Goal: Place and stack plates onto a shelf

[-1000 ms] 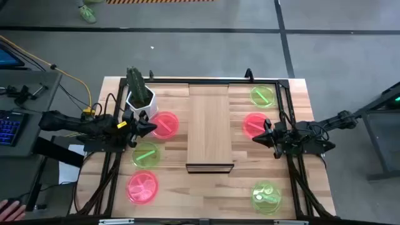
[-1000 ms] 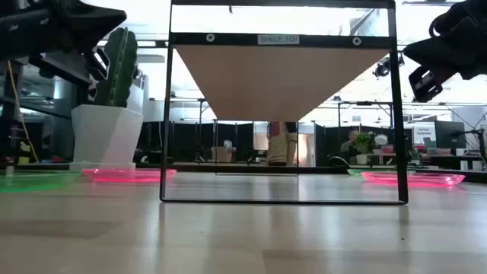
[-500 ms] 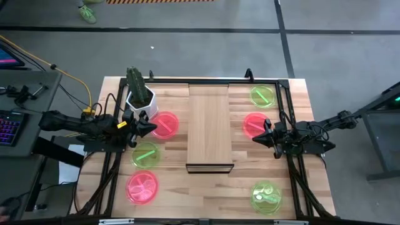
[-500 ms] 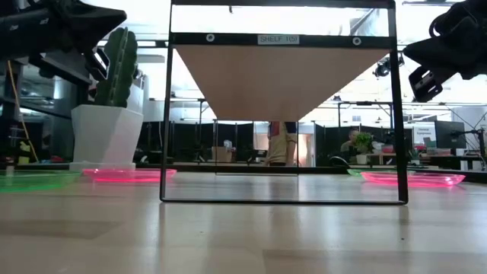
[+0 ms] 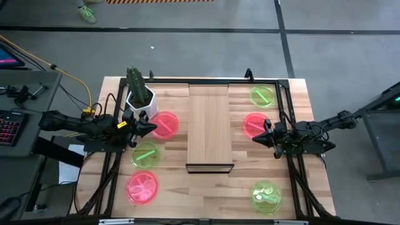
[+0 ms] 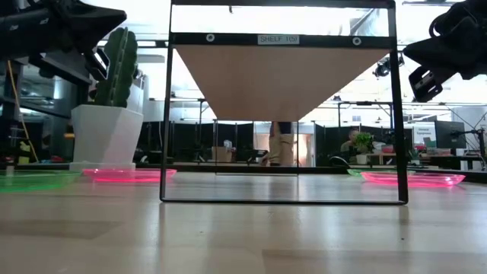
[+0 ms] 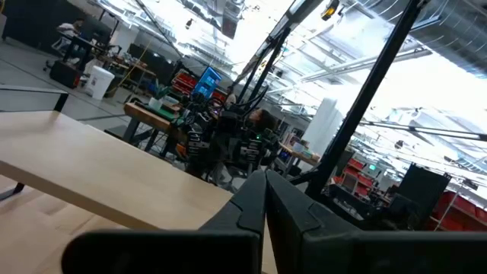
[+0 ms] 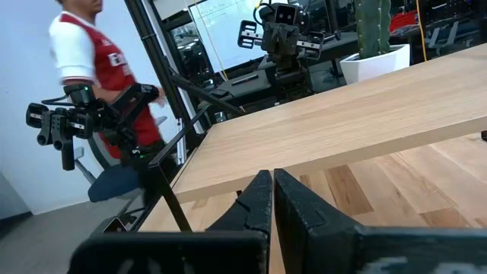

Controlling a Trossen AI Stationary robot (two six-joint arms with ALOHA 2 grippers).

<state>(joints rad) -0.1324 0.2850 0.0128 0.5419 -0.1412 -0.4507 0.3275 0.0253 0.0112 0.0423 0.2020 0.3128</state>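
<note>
Six plates lie flat on the plank table. Left of the shelf [image 5: 210, 127]: a pink one [image 5: 164, 124], a green one [image 5: 145, 154], a pink one [image 5: 142, 187]. Right of it: a green one [image 5: 262, 95], a pink one [image 5: 255, 124], a green one [image 5: 266, 195]. The shelf, a raised light-wood board, stands in the middle on a dark frame [image 6: 281, 38]. My left gripper [image 5: 154, 129] hovers shut above the table at the left pink plate's edge. My right gripper [image 5: 255, 137] hovers shut over the near edge of the right pink plate. Both point at the shelf.
A white pot with a cactus [image 5: 139, 95] stands at the far left, just behind my left gripper. Dark frame rails [image 5: 289, 112] run along the table's sides. A person [image 8: 91, 68] in red and white walks in the room beyond the table.
</note>
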